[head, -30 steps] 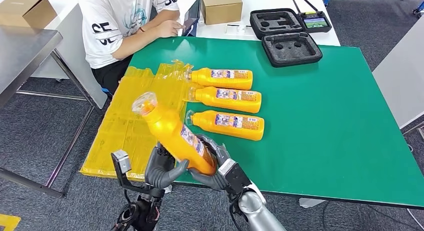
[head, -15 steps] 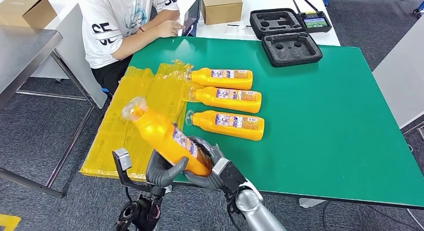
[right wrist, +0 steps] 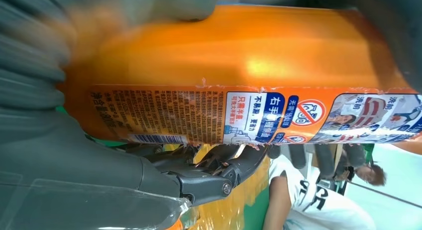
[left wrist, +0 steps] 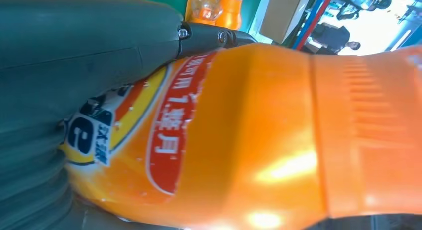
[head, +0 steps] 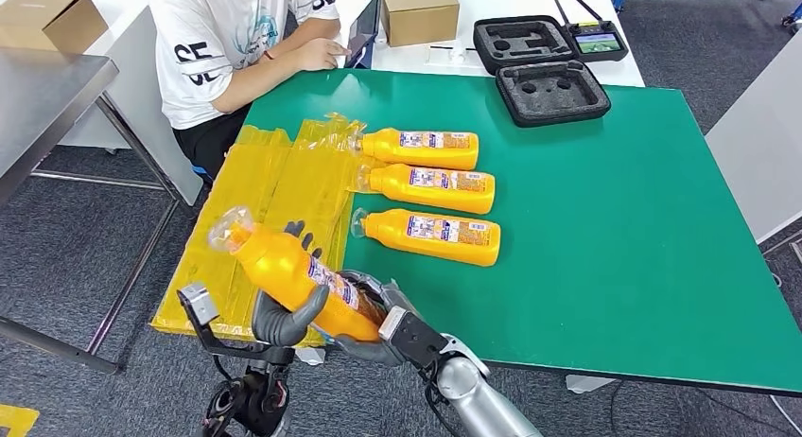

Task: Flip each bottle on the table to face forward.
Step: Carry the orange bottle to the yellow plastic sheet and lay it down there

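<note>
A: While both hands are on it, where's the held bottle (head: 295, 279)?

B: Off the near-left corner of the green table (head: 615, 219), tilted, long axis running from base at right hand (head: 378, 328) up-left to cap. Left hand (head: 288, 314) is open against the mid-body, nearer the cap. Back label faces the right wrist view.

A: Versus earlier?

B: Bottle's lower, leaning further left; right hand dropped with it. Three bottles (head: 430, 188) on the table unchanged.

Orange plastic bottle with clear cap (head: 298, 278): held off the green surface (head: 615, 219) at its near left edge, tilted, cap up-left. Three matching orange bottles (head: 431, 187) lie flat in a column, printed labels up, caps pointing left.
</note>
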Motion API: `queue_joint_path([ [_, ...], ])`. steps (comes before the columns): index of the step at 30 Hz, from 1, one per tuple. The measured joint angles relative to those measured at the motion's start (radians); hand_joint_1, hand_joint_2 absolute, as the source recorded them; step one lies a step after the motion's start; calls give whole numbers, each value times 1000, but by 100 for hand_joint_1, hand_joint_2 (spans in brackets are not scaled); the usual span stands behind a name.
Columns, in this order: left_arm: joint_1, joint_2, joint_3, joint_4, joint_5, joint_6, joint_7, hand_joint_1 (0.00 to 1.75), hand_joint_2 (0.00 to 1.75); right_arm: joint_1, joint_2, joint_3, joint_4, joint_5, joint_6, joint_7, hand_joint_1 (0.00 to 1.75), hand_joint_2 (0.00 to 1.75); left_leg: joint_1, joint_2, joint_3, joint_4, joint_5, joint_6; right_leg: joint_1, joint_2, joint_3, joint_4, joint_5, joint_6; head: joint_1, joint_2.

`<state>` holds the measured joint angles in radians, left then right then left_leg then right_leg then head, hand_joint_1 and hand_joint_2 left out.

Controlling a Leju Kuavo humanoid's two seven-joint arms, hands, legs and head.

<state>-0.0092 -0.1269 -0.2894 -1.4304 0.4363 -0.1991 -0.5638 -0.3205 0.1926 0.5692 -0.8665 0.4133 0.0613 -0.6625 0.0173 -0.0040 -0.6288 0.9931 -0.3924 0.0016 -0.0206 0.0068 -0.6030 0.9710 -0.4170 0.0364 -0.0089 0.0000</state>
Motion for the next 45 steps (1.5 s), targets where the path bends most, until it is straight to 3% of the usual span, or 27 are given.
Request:
queue_joint_path([
  [17,45,3,14,-35,-25,-16,5,3,175,19,-3,0,6,15,0,4,175,175,0,0,0,0,0,0,0,0,0,0,0,0,0,0],
  [21,46,3,14,-37,-34,-19,9,168,175,19,-3,0,6,16,0,4,175,175,0,0,0,0,0,0,0,0,0,0,0,0,0,0],
  [22,46,3,13,-37,-48,-20,12,175,175,19,-3,0,6,17,-1,4,175,175,0,0,0,0,0,0,0,0,0,0,0,0,0,0],
  [27,46,4,-20,-38,-178,-19,25,175,175,20,-8,-4,6,15,-8,4,175,175,0,0,0,0,0,0,0,0,0,0,0,0,0,0],
  [39,0,12,-70,-22,-223,7,48,175,175,11,-9,-13,7,-3,-27,2,175,175,0,0,0,0,0,0,0,0,0,0,0,0,0,0],
  [40,0,13,-70,-22,-224,10,47,175,175,11,-9,-13,7,-3,-29,2,168,175,0,0,0,0,0,0,0,0,0,0,0,0,0,0],
  [42,0,13,-71,-22,-225,16,47,175,175,11,-9,-13,7,-2,-34,2,83,175,0,0,0,0,0,0,0,0,0,0,0,0,0,0],
  [44,-1,13,-72,-22,-227,20,47,175,175,11,-9,-12,7,-1,-39,4,3,87,0,0,0,0,0,0,0,0,0,0,0,0,0,0],
  [45,-1,13,-73,-22,-227,21,47,175,175,11,-8,-12,7,0,-46,6,0,44,0,0,0,0,0,0,0,0,0,0,0,0,0,0],
])
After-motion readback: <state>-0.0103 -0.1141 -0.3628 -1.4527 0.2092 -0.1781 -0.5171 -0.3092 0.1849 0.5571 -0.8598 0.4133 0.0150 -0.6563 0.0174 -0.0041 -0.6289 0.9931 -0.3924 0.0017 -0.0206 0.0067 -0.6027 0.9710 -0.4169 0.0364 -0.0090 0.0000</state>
